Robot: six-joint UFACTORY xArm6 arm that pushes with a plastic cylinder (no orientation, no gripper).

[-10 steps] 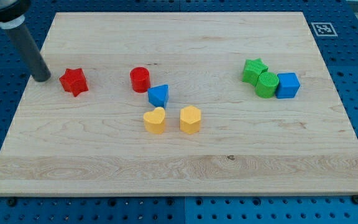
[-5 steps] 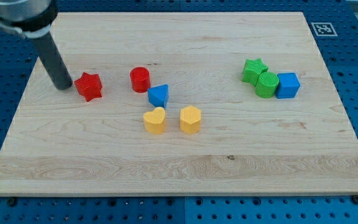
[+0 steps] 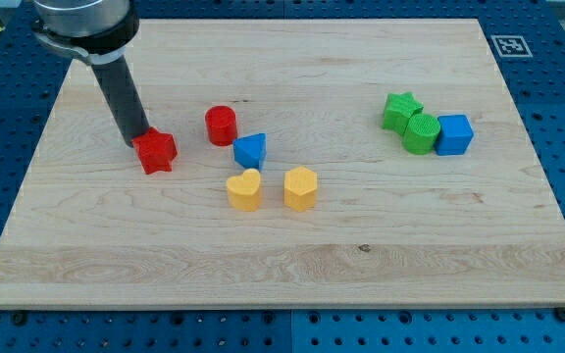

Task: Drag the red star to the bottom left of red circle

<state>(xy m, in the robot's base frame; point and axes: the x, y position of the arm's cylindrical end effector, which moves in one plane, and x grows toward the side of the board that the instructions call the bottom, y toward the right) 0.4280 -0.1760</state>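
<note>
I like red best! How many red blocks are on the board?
2. The red star lies toward the view's left, with my tip touching its upper-left side. The red circle stands just to its right, a little higher. Nothing seems hidden.

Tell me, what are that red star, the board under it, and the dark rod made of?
Red star: looks like matte plastic, with an even, saturated colour and fine ridges, possibly 3D-printed. Board: light wood, with visible grain lines, joined strips and a smooth finish. Rod, my tip touching the star's upper-left side: dark and slightly glossy, plastic or metal; I cannot tell which.
</note>
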